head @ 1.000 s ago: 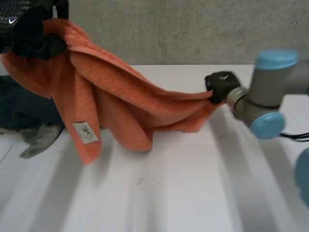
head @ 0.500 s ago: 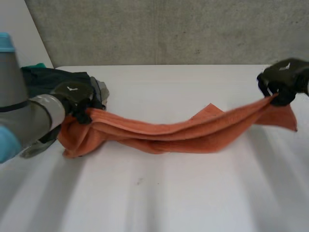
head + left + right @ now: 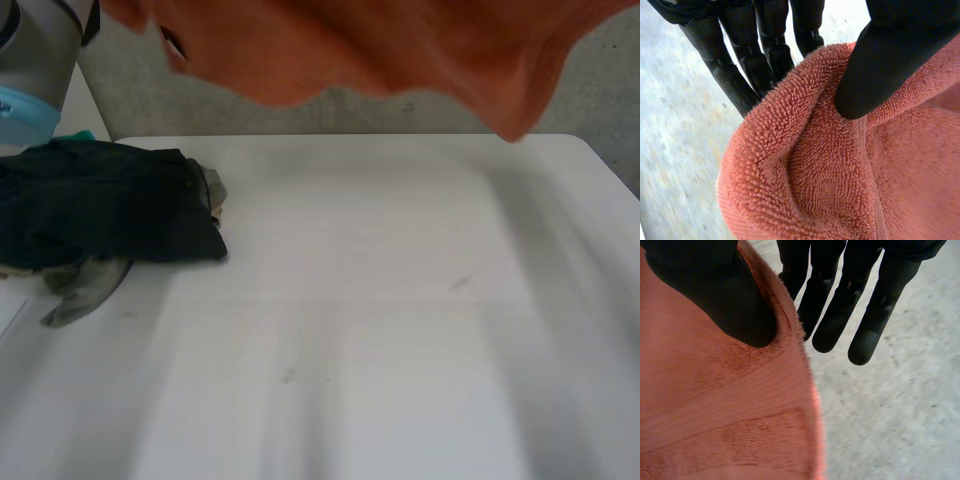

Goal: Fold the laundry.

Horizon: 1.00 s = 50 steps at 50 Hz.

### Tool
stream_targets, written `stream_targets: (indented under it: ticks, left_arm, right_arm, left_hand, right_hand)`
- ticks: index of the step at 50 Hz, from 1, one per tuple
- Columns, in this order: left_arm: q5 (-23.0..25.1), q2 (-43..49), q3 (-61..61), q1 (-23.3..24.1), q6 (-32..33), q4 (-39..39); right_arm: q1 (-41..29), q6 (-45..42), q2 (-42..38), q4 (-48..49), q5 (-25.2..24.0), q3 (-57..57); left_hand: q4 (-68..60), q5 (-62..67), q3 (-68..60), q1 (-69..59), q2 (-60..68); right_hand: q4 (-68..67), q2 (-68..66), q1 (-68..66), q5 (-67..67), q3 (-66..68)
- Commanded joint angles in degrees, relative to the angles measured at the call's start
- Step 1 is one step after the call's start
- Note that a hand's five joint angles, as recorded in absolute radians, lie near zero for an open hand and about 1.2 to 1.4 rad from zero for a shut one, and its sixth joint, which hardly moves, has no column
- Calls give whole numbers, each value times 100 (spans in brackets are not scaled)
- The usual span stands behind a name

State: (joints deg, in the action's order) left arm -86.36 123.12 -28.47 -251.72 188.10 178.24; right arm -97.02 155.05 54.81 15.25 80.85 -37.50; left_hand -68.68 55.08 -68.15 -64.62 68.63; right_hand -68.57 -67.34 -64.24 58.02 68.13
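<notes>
Soft, even light, white table (image 3: 380,250) bright, faint grey shadow bands across it

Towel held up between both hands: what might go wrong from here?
The left hand and right hand each pinch a small bit of the orange towel near its edge under the thumb; either pinch may slip. The towel hangs rumpled, so it may land creased on the table. The dark clothes pile lies at the table's left side; the towel could drape onto it.
</notes>
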Motion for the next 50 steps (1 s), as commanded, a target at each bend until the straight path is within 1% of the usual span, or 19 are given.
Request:
stream_targets:
  ticks: [1,6,7,9,11,15,17,18,19,22,27,33,37,41,42,43,47,49,50]
  left_arm:
    - [207,-253,-2106,-184,-63,455]
    - [366,28,-3093,-158,16,834]
    - [409,202,-3338,-149,77,930]
    - [419,405,-3533,-149,191,1001]
    - [401,738,-3700,-158,454,1037]
    - [287,1127,-3771,-184,947,862]
    - [234,1144,-3789,-184,1114,730]
    - [199,1136,-3806,-184,1254,590]
    - [190,1118,-3815,-184,1325,528]
    - [77,943,-3894,-193,1510,326]
    - [-82,407,-4201,-281,1493,272]
    - [-30,-287,-4790,-334,1475,395]
    - [-3,-586,-5291,-334,1554,562]
    - [14,-648,-5669,-377,1826,711]
    - [23,-614,-5748,-412,1992,738]
    - [23,-578,-5783,-439,2081,738]
    - [49,-394,-5845,-509,2450,685]
    - [67,-315,-5837,-553,2538,633]
    - [84,-262,-5845,-605,2608,624]
  right_arm:
    - [26,-1,311,-119,-403,-1581]
    - [34,-37,460,-277,-667,-2822]
    - [34,-89,469,-303,-806,-3198]
    - [34,-168,452,-348,-974,-3552]
    - [34,-325,339,-356,-1176,-3990]
    - [61,-748,-40,-409,-1247,-4318]
    - [78,-915,-163,-505,-1195,-4344]
    - [96,-1055,-233,-645,-1142,-4344]
    - [105,-1100,-260,-725,-1116,-4336]
    - [140,-1197,-269,-988,-1045,-4309]
    - [219,-1171,-85,-1174,-1010,-4292]
    - [228,-1012,30,-1226,-1010,-4353]
    - [228,-916,21,-1253,-1010,-4388]
    - [219,-898,-5,-1262,-1001,-4406]
    - [219,-924,-31,-1262,-1001,-4415]
    - [210,-924,-40,-1262,-993,-4415]
    - [193,-916,-40,-1288,-992,-4424]
    - [184,-907,-32,-1306,-992,-4432]
    - [175,-889,-23,-1314,-992,-4432]
  left_hand:
    - [-1132,1492,-1185,-1538,1137]
    - [-1132,1492,-1185,-1538,1137]
    - [-1132,1492,-1185,-1538,1137]
    - [-1132,1492,-1185,-1538,1137]
    - [-1132,1492,-1185,-1538,1137]
    - [-1132,1492,-1185,-1538,1137]
    - [-214,574,-267,-620,219]
    - [1024,-664,970,618,-1019]
    - [1719,-1359,1666,1313,-1714]
    - [3118,-2758,3065,2712,-3113]
    - [4030,-3669,3976,3623,-4024]
    - [4552,-4191,4498,4145,-4546]
    - [4335,-3974,4281,3928,-4329]
    - [2471,-2110,2417,2064,-2465]
    - [1950,-1590,1897,1544,-1945]
    - [1778,-1418,1725,1372,-1773]
    - [1306,-945,1252,899,-1300]
    - [1372,-1012,1319,966,-1367]
    - [1673,-1312,1619,1266,-1667]
  right_hand:
    - [-1143,-1266,-1576,1198,1187]
    - [-1143,-1266,-1576,1198,1187]
    - [-1143,-1266,-1576,1198,1187]
    - [-1143,-1266,-1576,1198,1187]
    - [-1143,-1266,-1576,1198,1187]
    - [-1143,-1266,-1576,1198,1187]
    - [-1143,-1266,-1576,1198,1187]
    - [-1143,-1266,-1576,1198,1187]
    - [-1143,-1266,-1576,1198,1187]
    - [-1143,-1266,-1576,1198,1187]
    - [-1143,-1266,-1576,1198,1187]
    - [-1143,-1266,-1576,1198,1187]
    - [-1143,-1266,-1576,1198,1187]
    - [-1143,-1266,-1576,1198,1187]
    - [-1143,-1266,-1576,1198,1187]
    - [-1143,-1266,-1576,1198,1187]
    - [-1143,-1266,-1576,1198,1187]
    - [-1143,-1266,-1576,1198,1187]
    - [-1143,-1266,-1576,1198,1187]
